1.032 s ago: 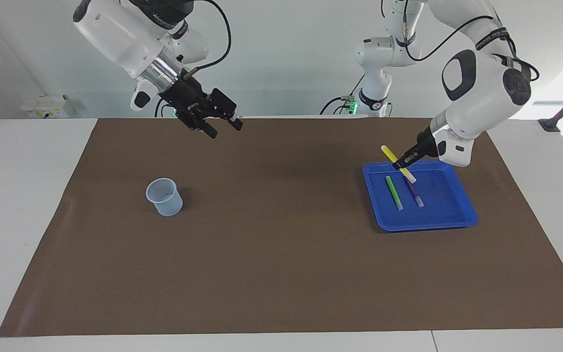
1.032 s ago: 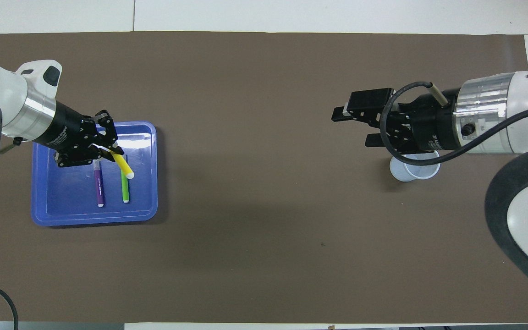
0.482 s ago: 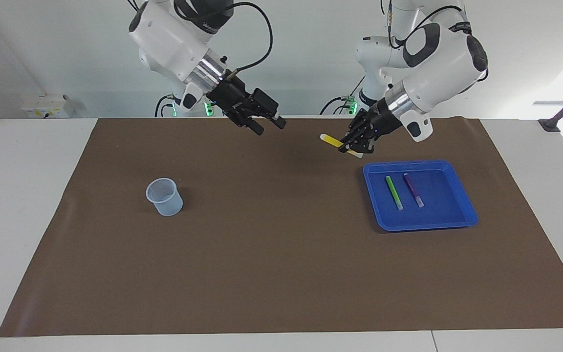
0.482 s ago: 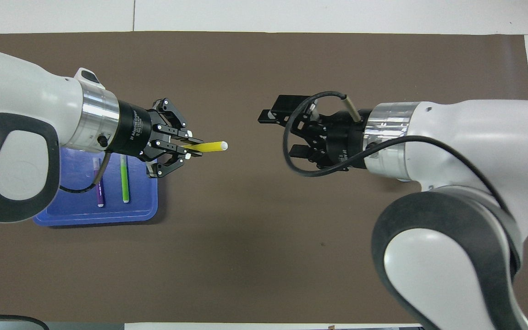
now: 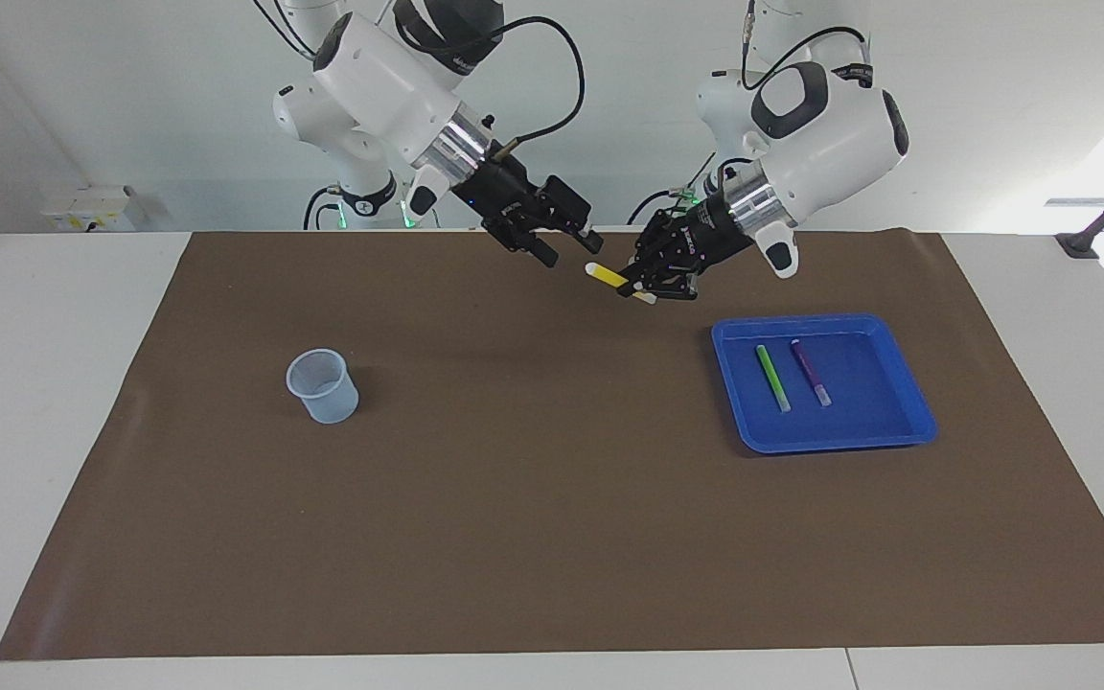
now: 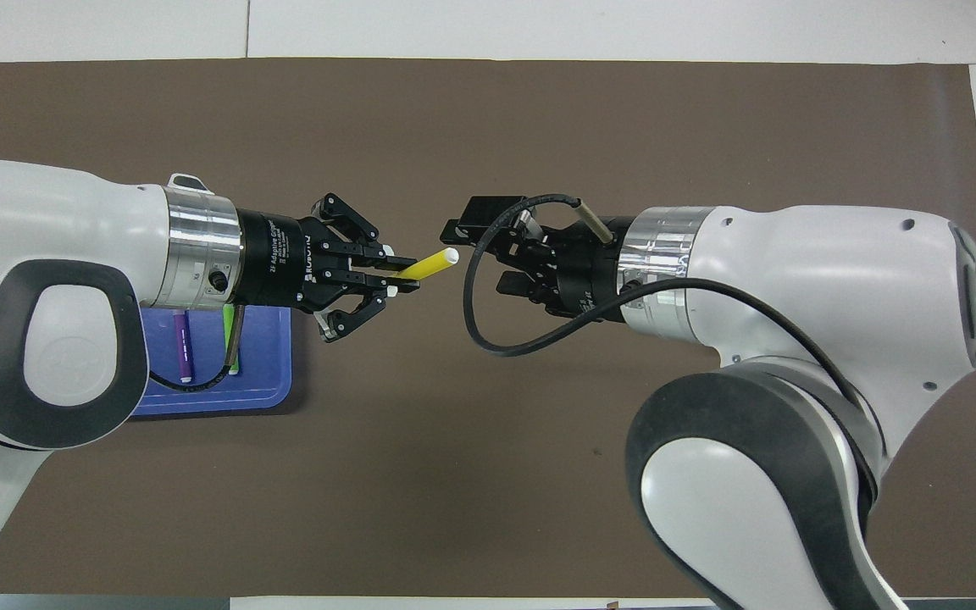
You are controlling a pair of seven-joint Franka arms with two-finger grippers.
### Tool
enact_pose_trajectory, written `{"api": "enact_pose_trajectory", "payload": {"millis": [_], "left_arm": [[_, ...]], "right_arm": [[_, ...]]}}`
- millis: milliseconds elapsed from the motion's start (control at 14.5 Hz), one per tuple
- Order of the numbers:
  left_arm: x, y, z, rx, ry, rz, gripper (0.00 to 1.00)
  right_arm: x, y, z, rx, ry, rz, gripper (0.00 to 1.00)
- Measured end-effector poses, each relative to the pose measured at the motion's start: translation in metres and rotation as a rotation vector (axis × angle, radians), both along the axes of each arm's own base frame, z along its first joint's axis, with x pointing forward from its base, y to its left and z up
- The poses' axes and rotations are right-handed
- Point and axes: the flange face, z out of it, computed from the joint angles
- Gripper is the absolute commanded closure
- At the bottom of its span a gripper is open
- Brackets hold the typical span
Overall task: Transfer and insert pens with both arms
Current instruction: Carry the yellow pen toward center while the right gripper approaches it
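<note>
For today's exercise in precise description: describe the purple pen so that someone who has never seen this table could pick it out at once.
Start at the brown mat and find the blue tray toward the left arm's end of the table. Two slim pens lie apart in it, roughly parallel. The purple pen is the dark one, lying nearer the table's end than the green pen.

In the overhead view the left arm (image 6: 56,330) hides much of the blue tray (image 6: 272,373) and green pen (image 6: 228,318)
</note>
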Motion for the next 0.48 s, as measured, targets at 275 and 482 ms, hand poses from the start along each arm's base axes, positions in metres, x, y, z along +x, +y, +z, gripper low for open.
{"api": "enact_pose_trajectory", "payload": {"millis": [275,482], "left_arm": [[-0.005,0.001,-0.003,-0.016,0.006,0.019,1.0],[-0.01,-0.005,-0.004,-0.017,-0.002,-0.001,1.0]], "right_arm": [[0.005,0.005,-0.011,-0.009,-0.013,-0.01,0.18],[0.002,0.012,-0.009,-0.007,-0.025,-0.001,0.18]]}}
